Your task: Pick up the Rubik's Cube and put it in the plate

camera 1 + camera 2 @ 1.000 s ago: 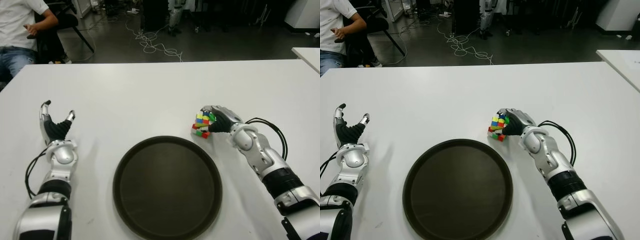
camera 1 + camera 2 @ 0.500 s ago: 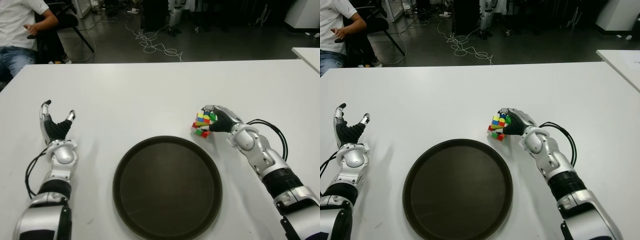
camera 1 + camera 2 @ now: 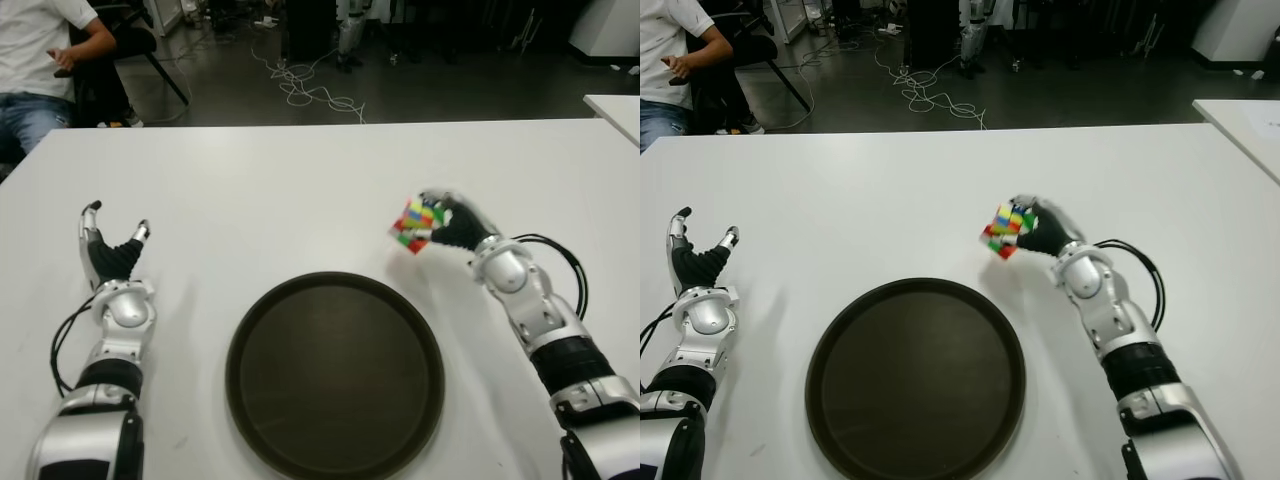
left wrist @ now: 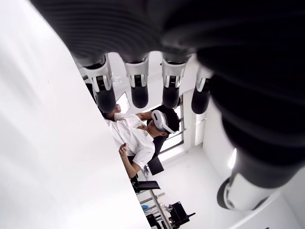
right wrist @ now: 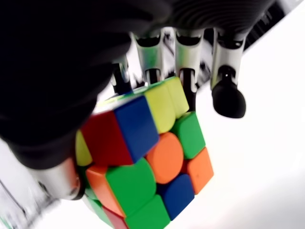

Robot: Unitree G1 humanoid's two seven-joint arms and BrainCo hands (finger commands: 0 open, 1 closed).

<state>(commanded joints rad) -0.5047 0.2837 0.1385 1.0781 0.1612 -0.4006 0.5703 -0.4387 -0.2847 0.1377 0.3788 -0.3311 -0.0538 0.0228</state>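
My left hand (image 3: 112, 255) shows at the left side of the white table (image 3: 300, 190), well apart from the round dark brown plate (image 3: 335, 375); its fingers (image 4: 138, 88) stand spread and straight, holding nothing. Whether its heel touches the tabletop I cannot tell. At the far left corner, beyond the table's edge, sits a person in a white shirt (image 3: 40, 45), cut off by the frame; in my left wrist view that person wears a white headset.

The plate lies at the middle of the near table, its near rim cut off below.

To the right, my right hand (image 3: 455, 222) holds the multicoloured Rubik's Cube (image 3: 416, 224) off the table, tilted, just beyond the plate's far right rim and not over it. The cube looks smeared in the eye views. In my right wrist view my fingers (image 5: 228, 98) curl over its far side, and my palm covers part of it.
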